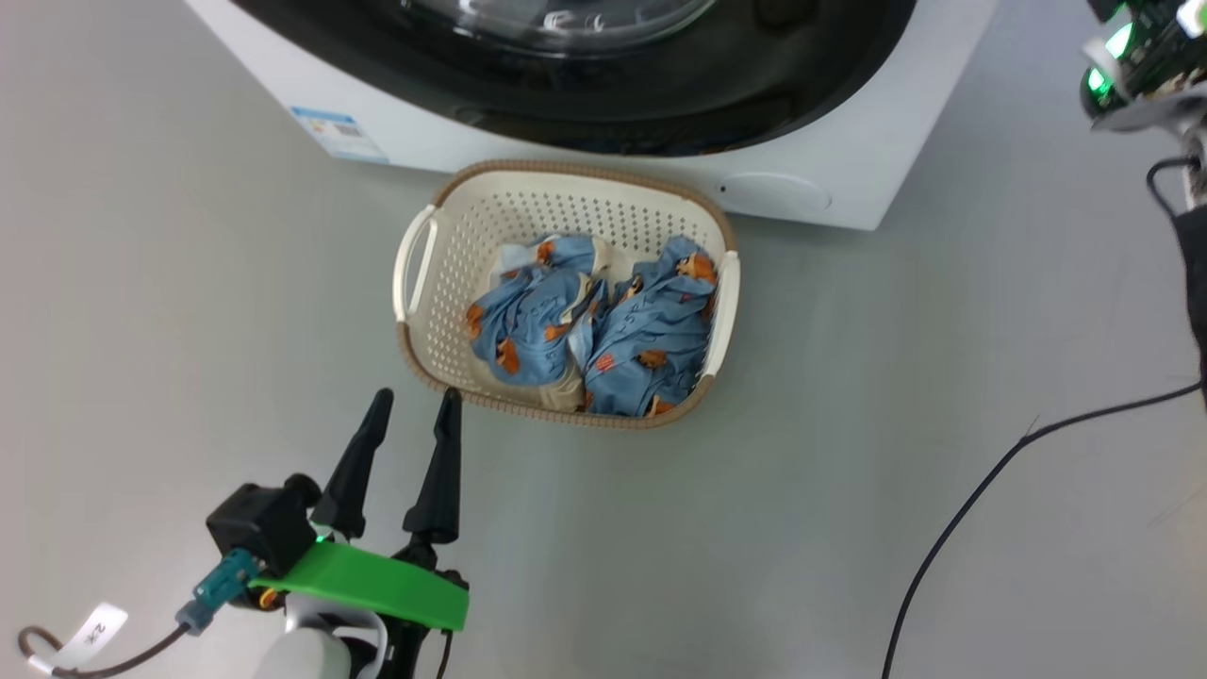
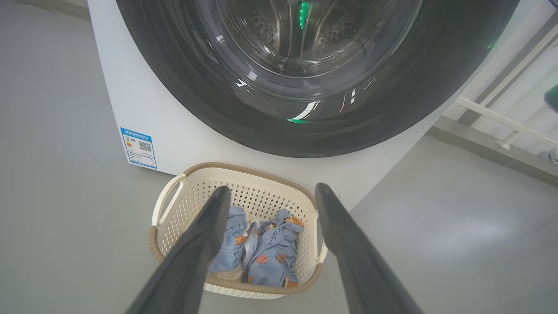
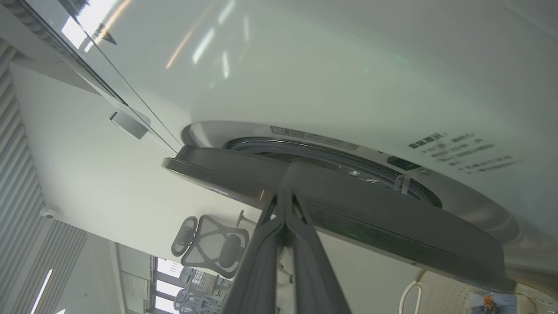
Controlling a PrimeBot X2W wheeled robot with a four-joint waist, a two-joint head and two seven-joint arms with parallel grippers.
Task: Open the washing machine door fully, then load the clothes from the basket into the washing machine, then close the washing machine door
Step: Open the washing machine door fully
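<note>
Seemingly, right jaws' tips touch the door.

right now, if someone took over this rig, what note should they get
left gripper: open, holds nothing, hovering just short of the basket.
right gripper: shut, tips at the edge of the washing machine door.
Done: door ajar, not fully open.
clothes: both in the basket, on the floor before the washing machine.
Left: open door fully, load clothes, close door.
</note>
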